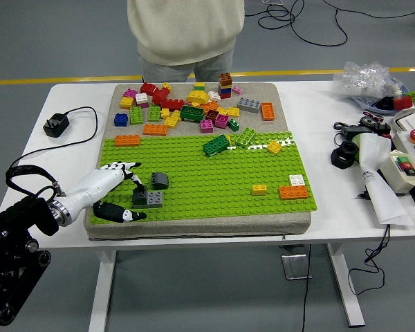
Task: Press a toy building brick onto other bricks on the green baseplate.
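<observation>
The left hand [117, 192] reaches in over the near left corner of the green baseplate [214, 180], its white back turned up and its dark fingers [135, 178] stretched toward a grey brick [148, 199]. One fingertip rests on top of the darker piece at the left end of that brick and the thumb runs along the baseplate's near edge just below it; whether the hand truly grips the brick or only touches it cannot be told from this view.

The grey brick is a low, flat block with a double row of studs on top, and a darker piece stands upright at its left end where the fingertip meets it. It sits on the baseplate's studs, near the left front corner. Just behind it and a little to the right lies a dark grey rounded brick [160, 180], apart from it.

Further right on the baseplate an orange brick [293, 192] sits with a white brick [297, 180] touching its far side and a small yellow brick [260, 189] just beside its left end. Near the baseplate's far edge stand a dark green brick [216, 144] and a light green brick [245, 137], both tilted. Beyond them a pile of loose bricks [187, 104] in many colours covers the grey mat [200, 225].

A person in a cream jumper [185, 31] stands at the far side of the table [76, 97].
</observation>
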